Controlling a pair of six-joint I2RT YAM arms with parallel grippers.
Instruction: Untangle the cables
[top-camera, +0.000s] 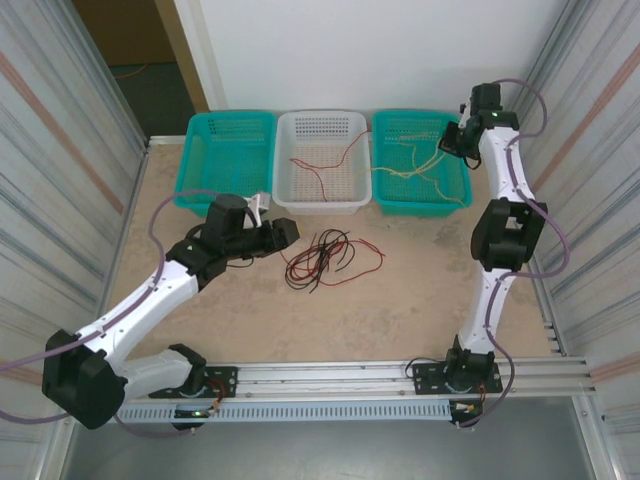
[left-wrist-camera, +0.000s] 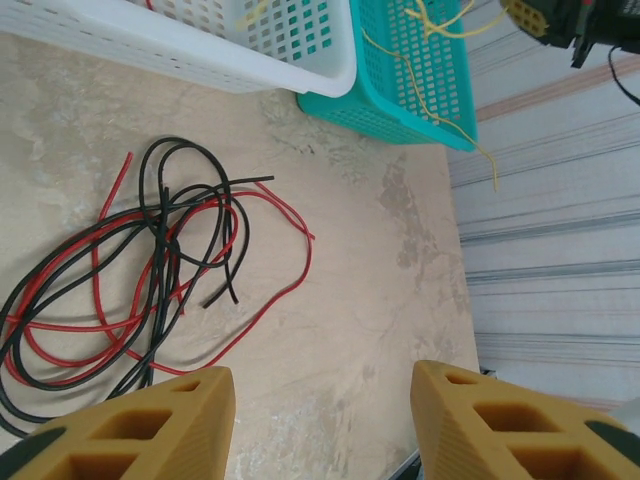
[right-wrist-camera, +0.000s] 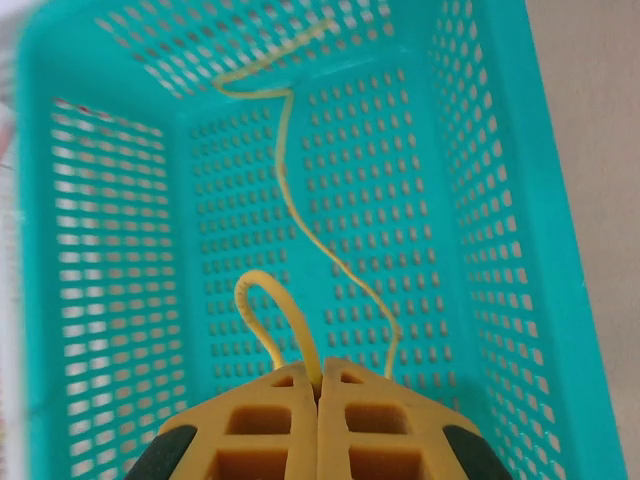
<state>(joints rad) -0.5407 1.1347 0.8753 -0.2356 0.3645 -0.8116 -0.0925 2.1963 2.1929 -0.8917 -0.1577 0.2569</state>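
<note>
A tangle of red and black cables (top-camera: 325, 258) lies on the table in front of the baskets; in the left wrist view the tangle (left-wrist-camera: 130, 270) sits left of centre. My left gripper (top-camera: 283, 233) hovers just left of it, open, nothing between its fingers (left-wrist-camera: 140, 425). My right gripper (top-camera: 452, 138) is over the right teal basket (top-camera: 455, 195), shut on a yellow cable (right-wrist-camera: 285, 330) that loops up from the closed fingertips and trails across the basket floor (right-wrist-camera: 130, 250). More yellow cable (top-camera: 415, 165) lies in that basket. A red cable (top-camera: 325, 165) lies in the white basket (top-camera: 322, 200).
Three baskets line the back of the table: teal (top-camera: 195, 195), white, teal. Corrugated metal walls close both sides. A metal rail (top-camera: 330, 375) runs along the near edge between the arm bases. Open tabletop lies right of the tangle.
</note>
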